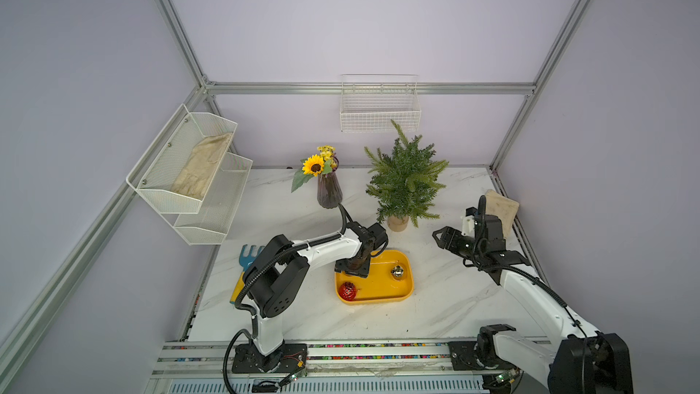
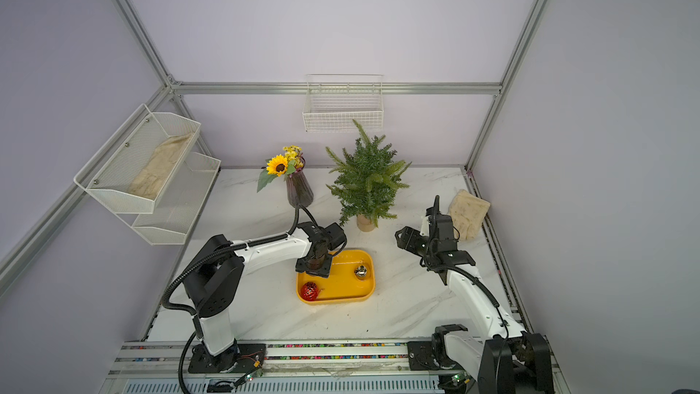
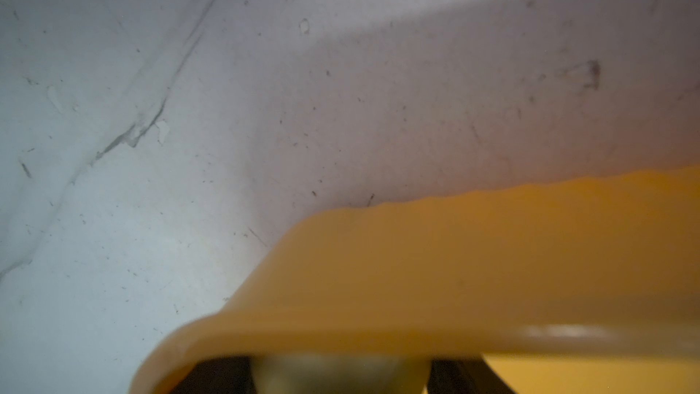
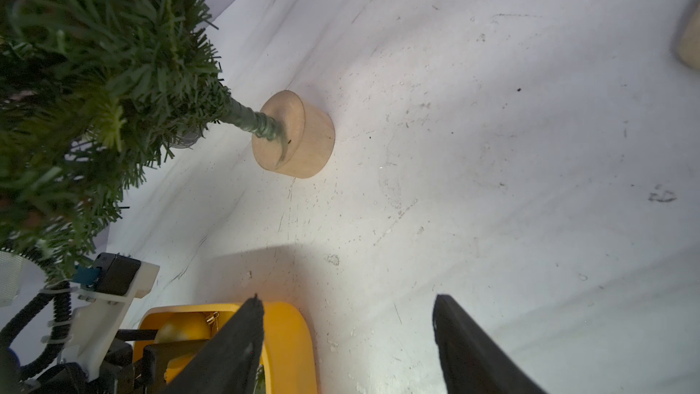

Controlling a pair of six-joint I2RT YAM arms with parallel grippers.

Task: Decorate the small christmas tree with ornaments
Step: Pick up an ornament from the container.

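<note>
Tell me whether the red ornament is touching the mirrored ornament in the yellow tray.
Apart. In both top views the red ornament sits in one corner of the yellow tray, the mirrored ornament across it, with bare floor between.

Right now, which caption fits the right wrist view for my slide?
Open right gripper faces the tree and its tan base; yellow tray nearby.

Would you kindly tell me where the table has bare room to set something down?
The table is bare between the yellow tray and the front rail, and between the blue rake and the vase. It is crowded behind the tray, around the left hand and the small christmas tree.
</note>
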